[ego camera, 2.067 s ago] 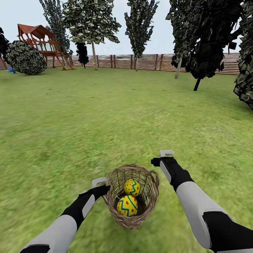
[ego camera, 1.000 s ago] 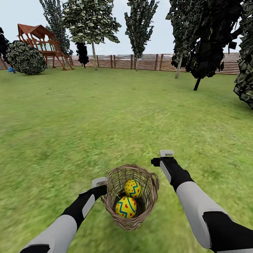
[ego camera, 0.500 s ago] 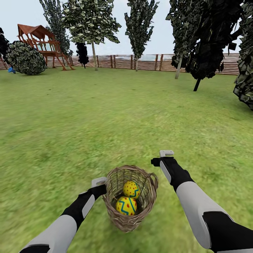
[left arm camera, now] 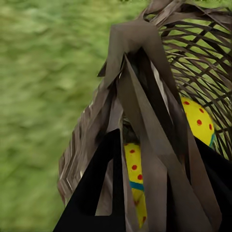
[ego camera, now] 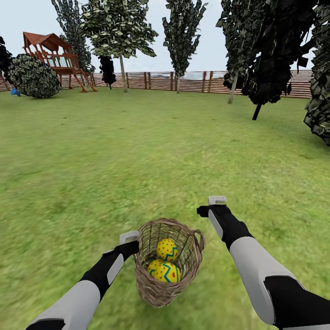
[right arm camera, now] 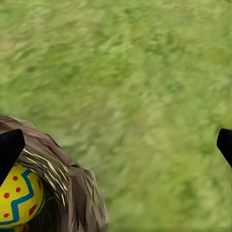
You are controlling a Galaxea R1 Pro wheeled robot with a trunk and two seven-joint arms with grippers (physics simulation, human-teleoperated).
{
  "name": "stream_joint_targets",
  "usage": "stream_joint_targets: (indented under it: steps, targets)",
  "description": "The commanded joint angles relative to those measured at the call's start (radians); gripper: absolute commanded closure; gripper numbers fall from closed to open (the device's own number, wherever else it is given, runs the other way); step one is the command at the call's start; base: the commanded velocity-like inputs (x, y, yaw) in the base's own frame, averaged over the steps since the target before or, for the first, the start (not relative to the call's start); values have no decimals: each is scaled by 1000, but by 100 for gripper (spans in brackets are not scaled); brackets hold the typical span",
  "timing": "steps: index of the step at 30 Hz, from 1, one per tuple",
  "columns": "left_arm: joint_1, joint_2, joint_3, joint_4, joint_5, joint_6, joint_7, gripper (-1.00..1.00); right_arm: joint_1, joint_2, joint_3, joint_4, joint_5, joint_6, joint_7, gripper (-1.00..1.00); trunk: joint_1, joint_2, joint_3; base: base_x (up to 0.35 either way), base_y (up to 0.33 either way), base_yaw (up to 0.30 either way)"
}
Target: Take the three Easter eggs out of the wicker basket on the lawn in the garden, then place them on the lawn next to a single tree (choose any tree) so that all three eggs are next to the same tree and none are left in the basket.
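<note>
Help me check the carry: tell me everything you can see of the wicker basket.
The wicker basket is small, round and brown, woven with open sides, a thick braided rim and a small loop handle on the side toward the right arm. It tilts between the forearms over the lawn. The left gripper is at its rim; the left wrist view shows dark fingers around the weave. Patterned yellow eggs lie inside.
</note>
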Motion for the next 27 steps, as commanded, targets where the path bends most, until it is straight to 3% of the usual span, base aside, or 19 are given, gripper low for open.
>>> stream_joint_targets:
  steps: [1,12,22,26,27]
  targets:
    - [0,-1,6,-2,9,7,-2,100,0,0,0,-1,-1,6,-4,-100,-4,7,2,0,0,0]
    - [0,-1,6,-2,9,7,-2,100,0,0,0,-4,0,5,3,-100,-46,84,37,0,0,0]
    - [0,-1,6,-2,9,7,-3,100,13,-16,-6,12,-6,4,-4,-100,-85,154,68,0,0,0]
    - [0,0,7,-4,9,7,-3,100,170,-40,-10,21,-4,-9,-8,-100,-100,182,81,0,0,0]
    - [0,2,7,-4,10,7,-3,100,195,-57,-10,140,-4,-85,-8,-100,-104,189,84,0,0,0]
